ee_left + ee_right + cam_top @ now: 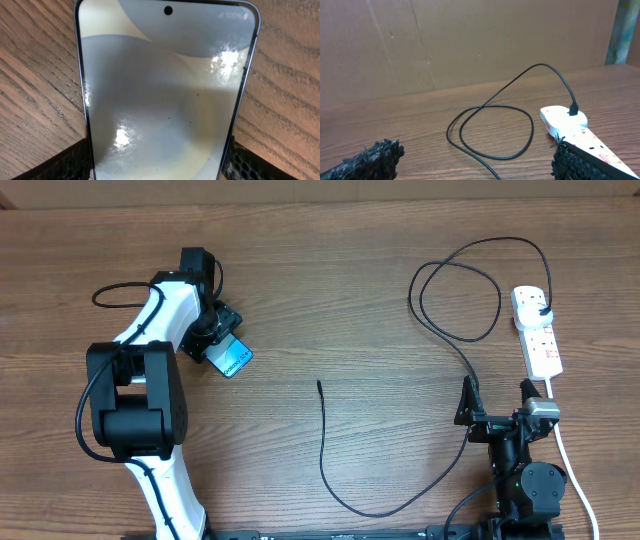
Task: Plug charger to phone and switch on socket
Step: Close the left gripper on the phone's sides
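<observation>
Wooden table (330,280), phone (234,359) clamped between left fingers (70,162) — long axis diagonal, top end outward

Soft, even light with faint shadows on the table (330,300); white glare patches blotch the phone (170,75) screen

black charger (322,420), white socket (540,340)

Robotics lab: robot arm (135,400), wooden table (330,300)
</observation>
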Robot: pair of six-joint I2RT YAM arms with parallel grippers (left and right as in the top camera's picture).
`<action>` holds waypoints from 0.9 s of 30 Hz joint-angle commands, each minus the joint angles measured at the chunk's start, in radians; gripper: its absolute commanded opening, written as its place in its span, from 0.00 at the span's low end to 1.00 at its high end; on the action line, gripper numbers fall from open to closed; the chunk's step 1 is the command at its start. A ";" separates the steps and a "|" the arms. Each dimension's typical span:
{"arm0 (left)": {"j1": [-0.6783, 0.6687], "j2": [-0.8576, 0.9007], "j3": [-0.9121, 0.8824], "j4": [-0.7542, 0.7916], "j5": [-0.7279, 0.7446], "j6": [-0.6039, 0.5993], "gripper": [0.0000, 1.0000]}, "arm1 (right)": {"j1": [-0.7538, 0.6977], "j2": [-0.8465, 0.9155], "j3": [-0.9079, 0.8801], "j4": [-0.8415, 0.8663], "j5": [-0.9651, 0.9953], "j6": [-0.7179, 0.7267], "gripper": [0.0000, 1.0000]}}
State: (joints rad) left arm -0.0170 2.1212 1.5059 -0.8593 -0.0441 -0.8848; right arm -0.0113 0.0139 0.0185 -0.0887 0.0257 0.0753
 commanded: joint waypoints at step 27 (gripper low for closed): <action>0.002 0.026 -0.009 -0.004 0.046 -0.013 0.04 | 0.005 -0.011 -0.011 0.006 -0.001 0.006 1.00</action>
State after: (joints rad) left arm -0.0170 2.1212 1.5078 -0.8623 -0.0414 -0.8848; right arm -0.0116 0.0139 0.0185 -0.0891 0.0254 0.0753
